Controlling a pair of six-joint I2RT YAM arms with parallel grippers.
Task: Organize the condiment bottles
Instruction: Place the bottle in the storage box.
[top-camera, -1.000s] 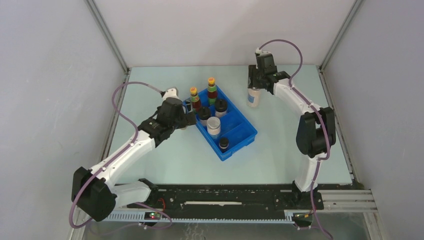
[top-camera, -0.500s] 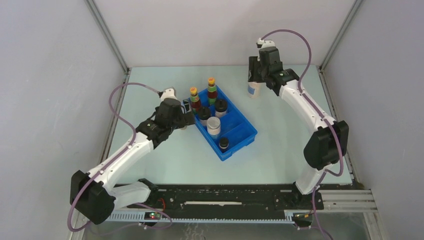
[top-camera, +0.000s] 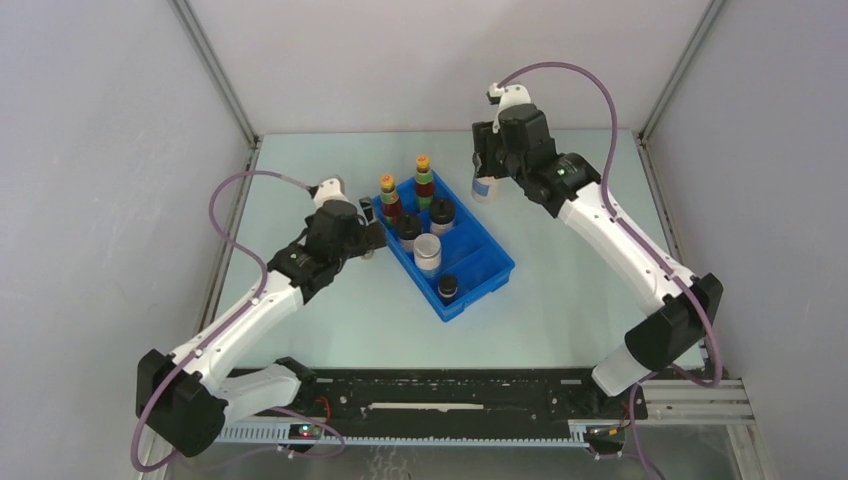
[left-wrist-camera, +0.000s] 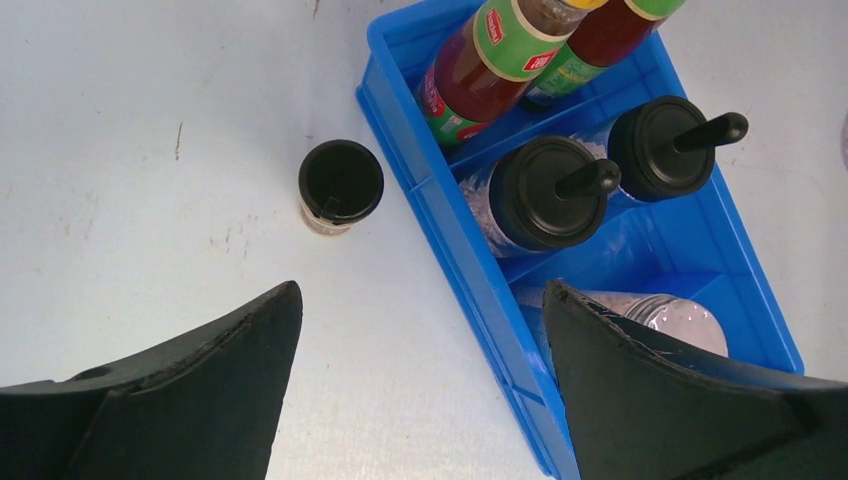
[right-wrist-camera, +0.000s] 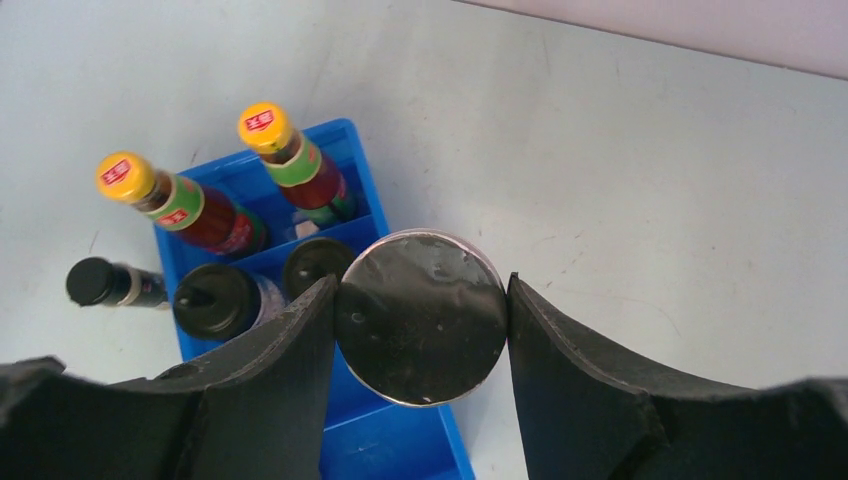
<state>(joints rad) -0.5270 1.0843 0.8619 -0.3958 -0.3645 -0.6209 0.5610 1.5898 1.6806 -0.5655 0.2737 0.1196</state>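
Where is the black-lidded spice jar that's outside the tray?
In the left wrist view, the short black-lidded spice jar stands on the table just left of the blue plastic tray, ahead of the open left gripper.

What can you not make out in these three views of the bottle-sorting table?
1. Pale jar: right wrist view shows only its lid between the right fingers; body and label are hidden underneath.
2. Tall red bottles: left wrist view, tops cut off by the upper edge.
3. Clear jar in the blue tray: left wrist view, one of the left fingers covers its near side.
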